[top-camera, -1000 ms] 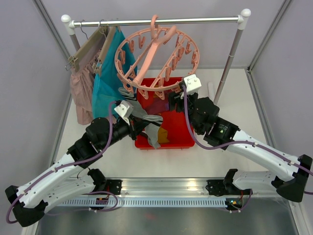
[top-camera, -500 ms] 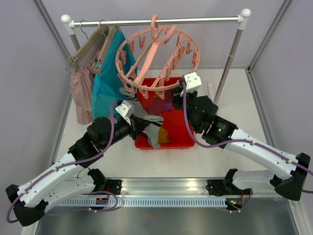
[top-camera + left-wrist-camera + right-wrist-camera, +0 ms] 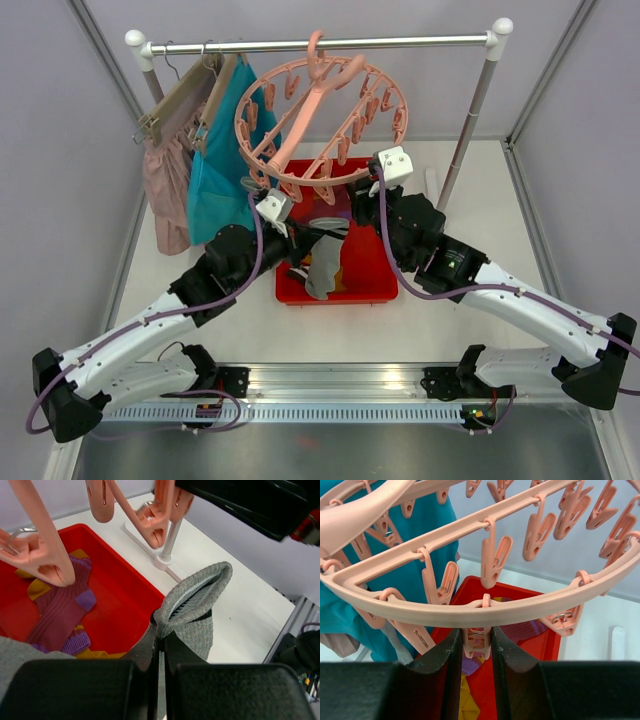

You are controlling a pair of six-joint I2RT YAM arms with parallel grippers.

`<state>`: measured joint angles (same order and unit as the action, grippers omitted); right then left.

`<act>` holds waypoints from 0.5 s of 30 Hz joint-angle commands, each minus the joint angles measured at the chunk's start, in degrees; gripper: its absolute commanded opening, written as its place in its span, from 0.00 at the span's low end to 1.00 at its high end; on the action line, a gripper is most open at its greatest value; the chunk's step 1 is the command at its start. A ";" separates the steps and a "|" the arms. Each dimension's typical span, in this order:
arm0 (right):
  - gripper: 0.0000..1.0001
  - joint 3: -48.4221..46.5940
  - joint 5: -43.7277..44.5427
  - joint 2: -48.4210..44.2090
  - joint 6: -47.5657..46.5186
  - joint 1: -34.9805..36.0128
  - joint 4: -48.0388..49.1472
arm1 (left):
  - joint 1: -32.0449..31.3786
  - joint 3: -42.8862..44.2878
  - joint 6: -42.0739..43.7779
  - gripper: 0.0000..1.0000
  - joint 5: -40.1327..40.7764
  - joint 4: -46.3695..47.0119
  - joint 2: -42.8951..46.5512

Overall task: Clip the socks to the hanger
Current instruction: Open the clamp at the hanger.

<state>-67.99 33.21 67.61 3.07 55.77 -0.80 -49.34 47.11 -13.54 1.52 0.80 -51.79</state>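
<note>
Since a second ago, my left arm has swung in under the hanger (image 3: pixel 322 90). The left gripper (image 3: pixel 159 639) is pinched shut on a grey sock (image 3: pixel 196 602), which dangles lengthwise over the red bin (image 3: pixel 365 285), open cuff pointing away. The right gripper (image 3: pixel 476 645) squeezes one clip (image 3: pixel 476 636) on the ring's near rim. White table (image 3: pixel 470 200) shows on either side of the bin, and the rail (image 3: pixel 400 42) crosses behind.

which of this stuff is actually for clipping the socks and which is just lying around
For the job: grey sock in the left gripper; purple sock and yellow sock in the red bin; pink ring hanger; clip in the right gripper.
Just there: teal garment, pink garment, wooden hangers, rail.
</note>
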 commanded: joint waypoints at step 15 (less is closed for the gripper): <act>0.00 -3.29 -3.33 -2.14 3.61 0.31 -3.33 | -0.23 4.65 -3.95 0.02 8.94 12.74 -9.12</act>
<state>-68.77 30.39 66.83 5.96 55.77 -3.81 -49.34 48.93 -16.08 8.08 9.19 -61.41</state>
